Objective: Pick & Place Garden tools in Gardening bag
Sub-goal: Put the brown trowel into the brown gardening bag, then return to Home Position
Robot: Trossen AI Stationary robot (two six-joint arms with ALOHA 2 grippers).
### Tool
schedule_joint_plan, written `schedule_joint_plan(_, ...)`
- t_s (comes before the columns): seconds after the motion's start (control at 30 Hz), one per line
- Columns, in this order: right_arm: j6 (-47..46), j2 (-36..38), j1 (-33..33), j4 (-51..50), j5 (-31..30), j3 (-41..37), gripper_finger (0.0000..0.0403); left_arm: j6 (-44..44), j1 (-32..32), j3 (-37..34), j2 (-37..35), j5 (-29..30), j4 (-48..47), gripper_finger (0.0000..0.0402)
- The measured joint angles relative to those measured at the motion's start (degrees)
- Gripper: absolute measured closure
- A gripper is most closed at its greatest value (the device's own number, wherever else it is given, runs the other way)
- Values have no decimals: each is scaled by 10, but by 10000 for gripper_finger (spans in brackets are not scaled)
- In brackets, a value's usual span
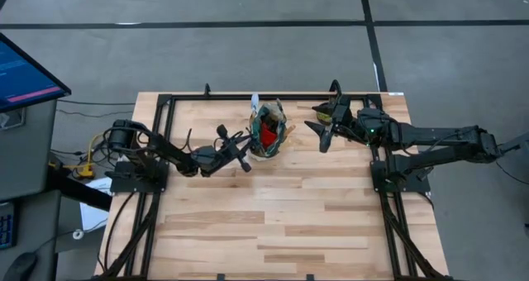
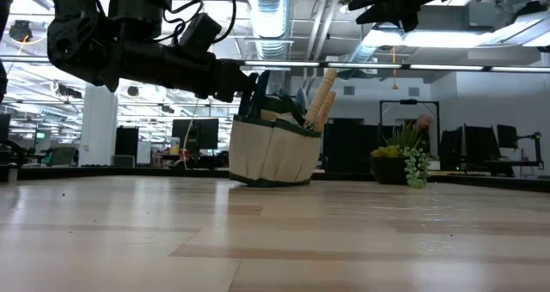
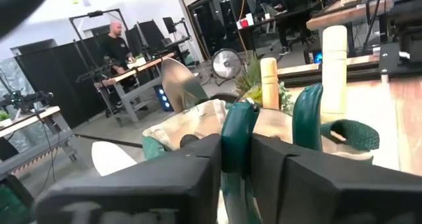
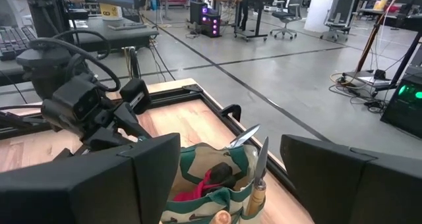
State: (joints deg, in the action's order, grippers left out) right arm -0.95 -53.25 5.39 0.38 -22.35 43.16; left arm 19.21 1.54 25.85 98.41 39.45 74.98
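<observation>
The green-and-cream fabric gardening bag (image 4: 214, 184) is cut off by the right wrist picture's lower edge. Inside it, the wooden-handled silver trowels (image 2: 320, 99) hide their blades in the low view, and the red piece (image 1: 268, 137) is too small to identify.

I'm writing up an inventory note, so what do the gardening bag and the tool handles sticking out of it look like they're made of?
The gardening bag looks like soft woven fabric, matte cream with green trim; its side sags and bulges. The tool handles standing up from it look like light unpainted wood, pale tan and smooth, though grain can't be seen.
</observation>
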Motion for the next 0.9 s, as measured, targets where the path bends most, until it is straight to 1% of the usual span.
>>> schedule_joint_plan(0.2,0,0,0,0,0,0,148,2,0,0,-5,0,-19,293)
schedule_joint_plan(0.3,-1,0,0,0,0,0,148,17,1,-1,-11,0,-23,262)
schedule_joint_plan(0.4,-2,0,0,0,0,0,148,18,3,-1,-30,0,-24,227)
schedule_joint_plan(0.47,-2,0,0,0,0,0,147,18,3,-1,-55,0,-37,198)
schedule_joint_plan(0.53,-2,0,0,1,0,0,147,19,3,-1,-90,7,-57,168)
schedule_joint_plan(0.6,-2,0,0,3,-1,5,147,20,3,-1,-131,31,-79,138)
schedule_joint_plan(0.7,15,2,3,3,-1,30,147,20,3,-1,-205,53,-103,106)
schedule_joint_plan(0.8,43,7,14,-11,1,66,148,19,-1,-1,-294,52,-106,93)
schedule_joint_plan(0.83,49,9,20,-15,14,78,150,17,-4,-1,-327,52,-106,93)
schedule_joint_plan(0.9,53,19,40,-15,68,90,157,16,-8,-1,-394,52,-107,102)
